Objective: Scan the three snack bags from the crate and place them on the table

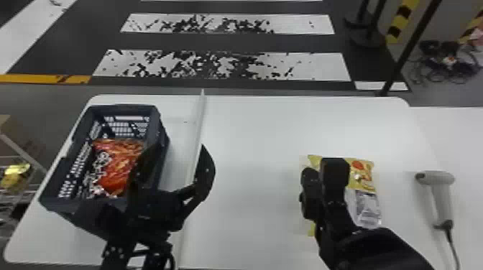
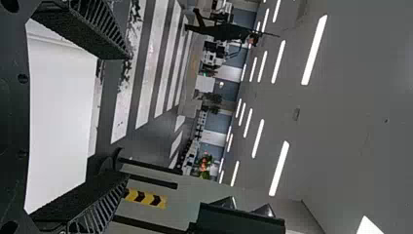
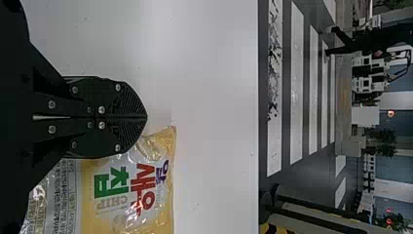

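our right claw (image 3: 146, 117), pressed together by the yellow snack bag (image 3: 129, 195) on the counter (image 3: 209, 117), could nudge it if swung low. our spread left claw (image 2: 125, 116) might snag the crate (image 1: 124, 108) reaching for the red snack bag (image 1: 118, 168) inside.

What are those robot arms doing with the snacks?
The robot seems to be in the middle of a scanning job. Its black right gripper is closed on nothing, over shiny yellow plastic snack packaging on the white table. Its black left gripper is open and empty, near the dark plastic crate, where a shiny red-orange snack bag lies. The light grey handheld scanner lies on the right, in neither gripper.
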You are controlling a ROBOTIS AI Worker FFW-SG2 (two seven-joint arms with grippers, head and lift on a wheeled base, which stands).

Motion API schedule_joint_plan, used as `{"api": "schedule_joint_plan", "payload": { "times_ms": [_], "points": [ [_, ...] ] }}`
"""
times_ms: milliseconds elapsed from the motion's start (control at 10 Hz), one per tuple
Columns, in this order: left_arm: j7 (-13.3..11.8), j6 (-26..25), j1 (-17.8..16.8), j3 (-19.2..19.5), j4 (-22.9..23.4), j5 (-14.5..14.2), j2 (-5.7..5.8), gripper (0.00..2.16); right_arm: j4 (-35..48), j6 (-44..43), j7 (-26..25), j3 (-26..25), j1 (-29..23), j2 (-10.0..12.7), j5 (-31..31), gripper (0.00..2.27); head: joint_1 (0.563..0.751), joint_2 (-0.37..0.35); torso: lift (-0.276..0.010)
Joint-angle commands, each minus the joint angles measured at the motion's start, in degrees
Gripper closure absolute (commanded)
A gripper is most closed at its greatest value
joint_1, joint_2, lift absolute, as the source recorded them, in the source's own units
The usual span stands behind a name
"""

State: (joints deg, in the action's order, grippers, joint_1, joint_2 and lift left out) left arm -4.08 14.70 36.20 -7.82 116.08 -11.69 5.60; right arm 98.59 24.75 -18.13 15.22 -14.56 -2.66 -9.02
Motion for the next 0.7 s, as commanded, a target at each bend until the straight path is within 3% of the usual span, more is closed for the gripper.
{"api": "schedule_joint_plan", "payload": {
  "times_ms": [0, 300, 500, 600],
  "points": [
    [0.21, -1.48, -0.96, 0.09, 0.55, 0.09, 0.03, 0.00, 6.79, 0.35, 0.73, -0.02, -3.54, -0.15, -0.30, 2.15, 0.695, 0.030, -0.062],
    [3.20, -10.62, -5.26, 1.14, 0.64, 0.70, 0.03, 0.02, 20.85, 1.41, 1.35, -0.54, -11.54, -2.35, -0.56, 2.15, 0.695, 0.049, -0.062],
    [4.96, -11.50, -6.49, 1.76, -0.24, 1.32, 0.11, 0.02, 25.95, 3.16, 5.30, -4.68, -15.32, -3.93, -1.53, 2.15, 0.695, 0.048, -0.062],
    [5.05, -11.50, -6.49, 2.55, -0.24, 1.32, 0.11, 0.02, 26.92, 4.40, 6.97, -7.75, -16.55, -4.72, -1.97, 2.03, 0.695, 0.044, -0.062]
  ]
}}
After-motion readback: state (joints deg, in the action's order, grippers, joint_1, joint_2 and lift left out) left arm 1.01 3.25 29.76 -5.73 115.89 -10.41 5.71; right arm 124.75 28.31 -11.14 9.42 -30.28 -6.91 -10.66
